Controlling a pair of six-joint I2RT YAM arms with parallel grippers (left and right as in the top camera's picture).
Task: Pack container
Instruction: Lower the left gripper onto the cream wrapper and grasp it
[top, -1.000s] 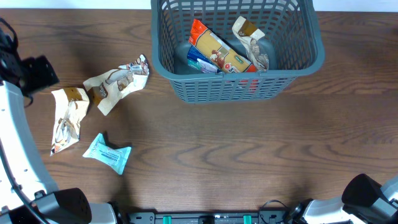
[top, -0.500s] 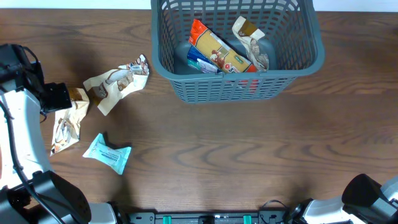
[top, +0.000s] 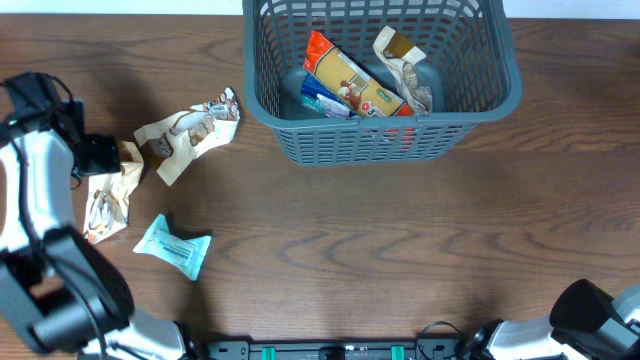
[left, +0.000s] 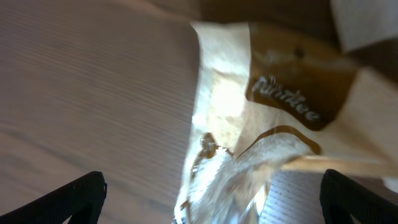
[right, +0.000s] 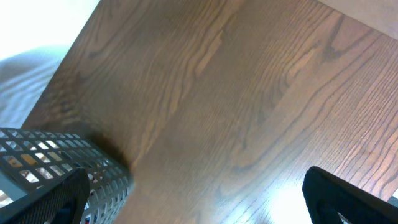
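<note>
The dark grey-teal slotted container (top: 498, 95) stands at the back middle and holds several packets, among them a yellow-red one (top: 350, 78) and a cream-brown one (top: 400, 62). Its corner shows in the right wrist view (right: 74, 168). My left gripper (top: 100, 155) is open, low over the top of a cream-brown packet (top: 108, 200) at the far left; that packet fills the left wrist view (left: 249, 124) between the spread fingers. My right gripper (right: 199, 211) is open and empty over bare wood.
A crumpled cream-brown packet (top: 185, 132) lies left of the container. A light blue packet (top: 175, 245) lies in front of the left packets. The right arm's base (top: 600, 315) sits at the front right corner.
My left gripper has moved right and down from the far-left edge onto the top of the cream-brown packet. The packets and the container have not moved.
</note>
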